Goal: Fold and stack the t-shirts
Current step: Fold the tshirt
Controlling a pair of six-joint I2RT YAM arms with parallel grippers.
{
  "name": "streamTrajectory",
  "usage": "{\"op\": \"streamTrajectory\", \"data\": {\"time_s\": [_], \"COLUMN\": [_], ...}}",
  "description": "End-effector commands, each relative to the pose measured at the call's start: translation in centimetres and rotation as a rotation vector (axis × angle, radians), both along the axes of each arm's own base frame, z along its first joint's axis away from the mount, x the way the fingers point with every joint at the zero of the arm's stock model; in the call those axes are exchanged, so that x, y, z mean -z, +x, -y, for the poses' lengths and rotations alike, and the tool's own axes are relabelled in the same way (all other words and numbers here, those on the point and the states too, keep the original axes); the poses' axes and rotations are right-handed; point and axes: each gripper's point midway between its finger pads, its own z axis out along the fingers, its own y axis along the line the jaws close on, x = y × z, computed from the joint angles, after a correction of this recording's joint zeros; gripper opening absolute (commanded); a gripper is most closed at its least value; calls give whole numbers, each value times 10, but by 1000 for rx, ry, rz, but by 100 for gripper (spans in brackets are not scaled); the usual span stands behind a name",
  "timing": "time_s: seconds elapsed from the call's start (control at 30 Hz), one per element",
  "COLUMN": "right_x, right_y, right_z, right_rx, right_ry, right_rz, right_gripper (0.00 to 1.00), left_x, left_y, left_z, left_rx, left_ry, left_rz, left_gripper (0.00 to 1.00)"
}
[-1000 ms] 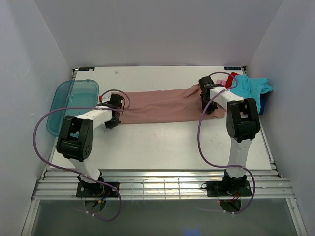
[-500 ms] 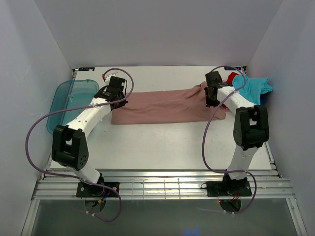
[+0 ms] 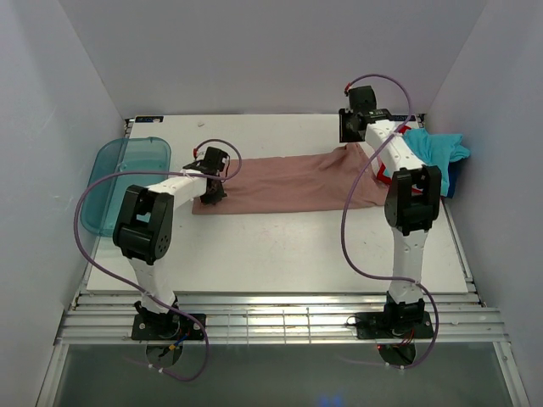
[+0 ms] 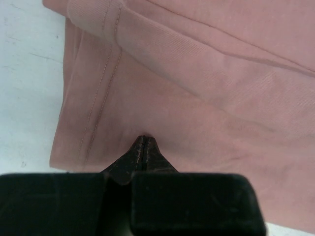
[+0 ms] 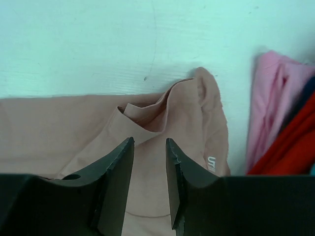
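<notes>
Spanning the surface's (image 3: 280, 246) far half as a long folded band: dusty-pink t-shirt (image 3: 288, 182), right end near heaped t-shirts (image 3: 434, 148). Presses left pincer (image 4: 142, 145), tips together, onto left hem; hovers right pincer (image 5: 149, 147), slightly spread, above collar end.

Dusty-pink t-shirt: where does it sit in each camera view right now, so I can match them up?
Top external: the dusty-pink t-shirt lies as a long strip, left to right across the table's middle.
Left wrist: the t-shirt fills most of the frame, stitched hem at the left.
Right wrist: the t-shirt takes the lower left and centre, its crumpled end uppermost.
Shared landmark: the white table, bare beside the cloth in all three views.
</notes>
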Motion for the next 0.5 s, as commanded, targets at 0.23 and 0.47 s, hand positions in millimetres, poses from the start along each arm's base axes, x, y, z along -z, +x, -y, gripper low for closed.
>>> {"op": "streamTrajectory", "data": {"time_s": [0.23,0.47], "right_x": [29,34], "right_y": [36,45], "right_z": [-32,-43], "right_rx": [-136,-164], "right_ry": [75,120], "right_rz": [54,74], "right_gripper": [45,48], "left_x": [7,9], "left_y": [-1,-15], "left_z": [-7,-8], "left_rx": [-5,-15], "left_ry": [29,14], "left_rz": [10,-2], "left_gripper": [0,0]}}
